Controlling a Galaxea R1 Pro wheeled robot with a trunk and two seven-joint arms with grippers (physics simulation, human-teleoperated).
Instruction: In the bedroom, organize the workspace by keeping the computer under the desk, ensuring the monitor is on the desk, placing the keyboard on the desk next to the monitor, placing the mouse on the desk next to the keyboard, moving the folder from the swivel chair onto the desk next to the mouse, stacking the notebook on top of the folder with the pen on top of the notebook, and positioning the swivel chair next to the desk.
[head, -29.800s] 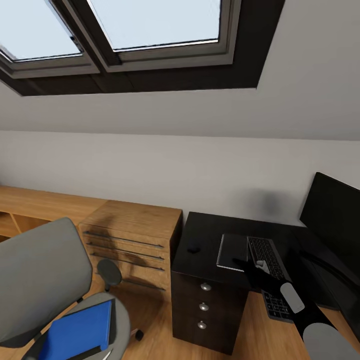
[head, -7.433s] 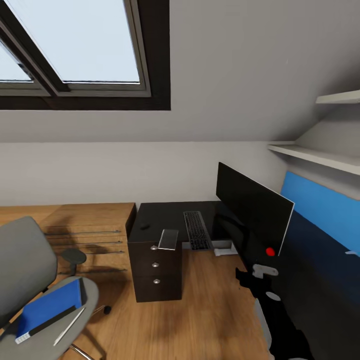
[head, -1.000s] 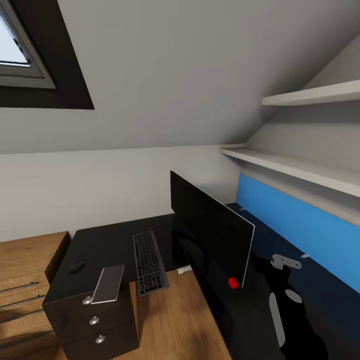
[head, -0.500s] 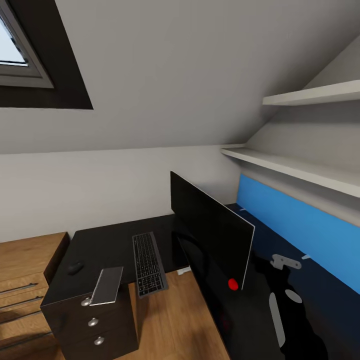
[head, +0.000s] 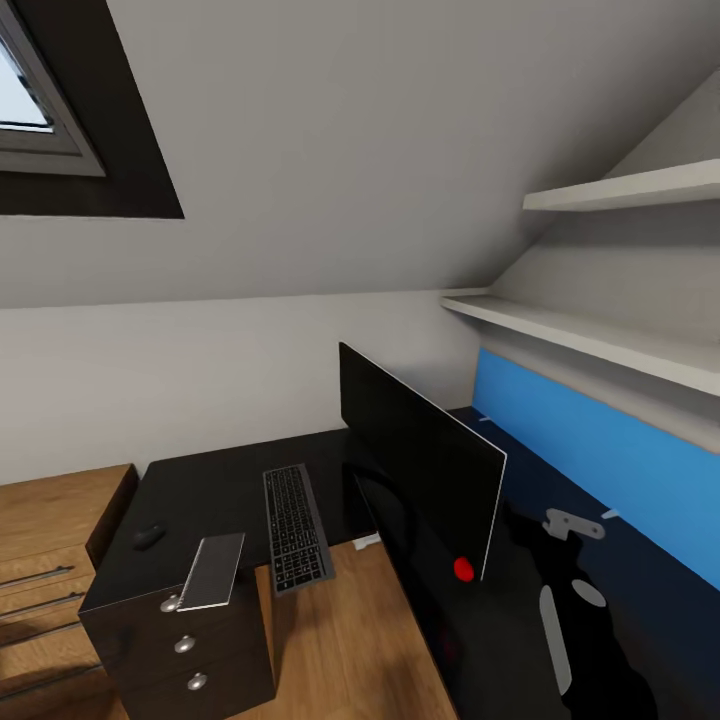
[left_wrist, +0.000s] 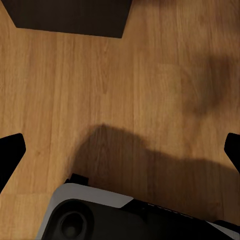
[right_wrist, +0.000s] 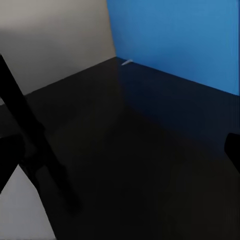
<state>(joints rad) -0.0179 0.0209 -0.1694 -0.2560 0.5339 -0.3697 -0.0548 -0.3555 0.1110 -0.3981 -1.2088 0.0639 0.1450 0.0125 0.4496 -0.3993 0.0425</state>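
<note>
- Head view: a glossy black L-shaped desk (head: 210, 490) fills the lower half, under a sloped white ceiling with a dark-framed window (head: 30, 90) at 10 o'clock.
- The monitor (head: 420, 455) stands upright on the desk, seen at an angle, with a red light at its lower near corner.
- The keyboard (head: 295, 528) lies flat just beside the monitor, toward 9 o'clock from it; its near end overhangs the desk edge.
- The mouse (head: 148, 537) sits on the desk well apart from the keyboard, toward 9 o'clock.
- A thin grey panel (head: 212, 571) lies between mouse and keyboard, tilted over the desk's front edge above the drawers (head: 185, 645).
- A blue wall panel (head: 600, 465) runs behind the desk at 3 o'clock, below two white shelves (head: 600, 345).
- The right arm (head: 575, 620) reaches over the desk at 5 o'clock.
- Right wrist view: right gripper (right_wrist: 120, 160) spread wide — fingertips at both picture edges, nothing between them, above the dark desktop.
- Left wrist view: left gripper (left_wrist: 120, 150) likewise spread wide and holding nothing, over the wooden floor (left_wrist: 120, 75).
</note>
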